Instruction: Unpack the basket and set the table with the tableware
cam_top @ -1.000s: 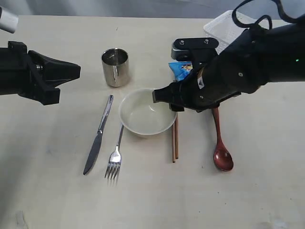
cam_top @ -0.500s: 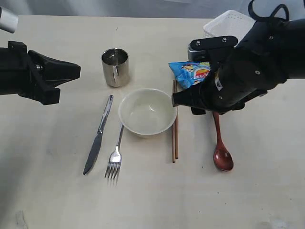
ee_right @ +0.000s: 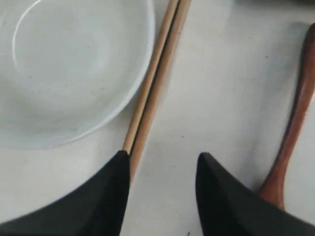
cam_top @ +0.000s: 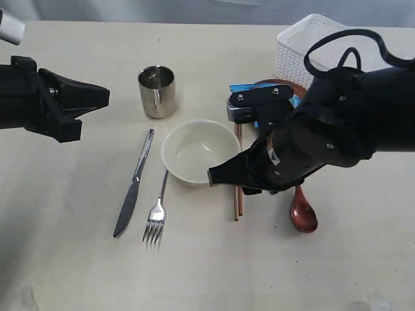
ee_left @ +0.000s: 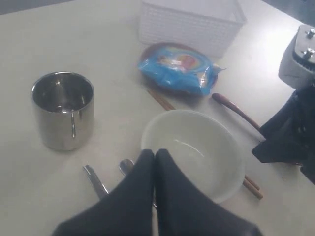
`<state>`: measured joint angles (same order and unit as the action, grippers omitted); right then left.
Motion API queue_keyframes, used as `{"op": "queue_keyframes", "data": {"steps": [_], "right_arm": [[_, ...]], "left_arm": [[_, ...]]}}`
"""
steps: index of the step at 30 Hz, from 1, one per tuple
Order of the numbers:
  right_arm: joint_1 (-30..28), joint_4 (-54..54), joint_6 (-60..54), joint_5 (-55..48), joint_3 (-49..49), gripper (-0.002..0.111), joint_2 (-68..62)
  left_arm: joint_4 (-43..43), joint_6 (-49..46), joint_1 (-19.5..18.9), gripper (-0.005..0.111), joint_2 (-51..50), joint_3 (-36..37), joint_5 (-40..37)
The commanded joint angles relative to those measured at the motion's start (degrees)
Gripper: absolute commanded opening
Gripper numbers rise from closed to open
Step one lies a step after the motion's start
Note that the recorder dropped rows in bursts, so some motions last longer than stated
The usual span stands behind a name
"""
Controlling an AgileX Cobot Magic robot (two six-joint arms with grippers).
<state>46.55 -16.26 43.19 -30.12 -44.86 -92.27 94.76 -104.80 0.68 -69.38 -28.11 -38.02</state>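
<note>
**Bowl (cam_top: 194, 152) mid-table (cam_top: 214, 272), right gripper (ee_right: 163, 157) open beside it**

The cream bowl stands upright and empty near the middle of the table. In the exterior view the fork (cam_top: 157, 217) lies at its left, handle end reaching the bowl's rim. The knife (cam_top: 134, 184) lies just left of the fork, roughly parallel to it. The steel cup (cam_top: 157, 91) stands upright farther back on the left, apart from the bowl.

The chopsticks (cam_top: 237, 204) lie side by side close along the bowl's right rim. The spoon (cam_top: 303, 216) lies farther right with its head toward the near edge. The right arm hides the middle of the chopsticks and most of the spoon's handle from that camera.

The brown plate (ee_left: 152, 49) sits just in front of the basket (cam_top: 292, 61), with a blue snack bag (ee_left: 179, 69) lying on it. The basket stands at the far right of the table; its inside cannot be made out.

The right gripper hangs low between chopsticks and spoon. Its jaws are apart with only bare table between them, gripping nothing. One finger (ee_right: 103, 196) overlaps the chopsticks and the other is near the spoon's handle. Whether either touches cannot be told.

The left gripper (ee_left: 154, 156) hovers at the table's left, well clear of the cup. Its jaws are pressed together and empty.
</note>
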Motion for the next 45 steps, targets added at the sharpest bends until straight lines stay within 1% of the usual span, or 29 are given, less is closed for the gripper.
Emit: {"op": "queue_keyframes", "data": {"steps": [1,3,4,6,14,18,25,32,41,45], "right_arm": [[1.82,0.43,2.47,0.49,0.25,0.029,0.36],[1.82,1.53,2.47,0.41,0.25,0.034,0.36],[1.82,2.10,2.47,-0.34,0.25,0.038,0.36],[1.82,2.81,2.37,-1.91,0.25,0.041,0.36],[1.82,6.49,1.95,-6.62,0.25,0.041,0.36],[1.82,8.79,1.56,-7.05,0.02,0.041,0.36],[1.82,9.78,1.14,-17.43,-4.26,0.041,-1.69],[1.82,9.88,0.06,-16.72,-7.81,0.041,-5.90],[1.82,9.88,-0.77,-7.32,-7.81,0.041,-8.80],[1.82,9.78,-1.00,-6.88,-7.69,0.041,-9.70]], "left_arm": [[-0.02,0.42,-0.14,0.000,-0.02,0.34,-0.22],[-0.02,1.64,-0.14,0.000,-0.02,0.34,-0.22],[-0.02,1.65,-0.14,0.000,-0.02,0.34,-0.22],[-0.02,1.65,-0.14,0.000,-0.02,0.34,-0.22],[-0.02,1.13,-0.14,0.000,-0.02,0.34,0.76],[-0.02,1.13,-0.14,0.000,-0.02,0.34,0.65],[-0.02,1.13,-0.14,0.000,-0.02,0.34,0.65],[-0.02,1.13,-0.14,0.000,-0.02,0.34,0.65],[-0.02,1.13,-0.14,0.000,-0.02,0.34,0.65],[-0.02,1.13,-0.14,0.000,-0.02,0.34,0.65]]}}
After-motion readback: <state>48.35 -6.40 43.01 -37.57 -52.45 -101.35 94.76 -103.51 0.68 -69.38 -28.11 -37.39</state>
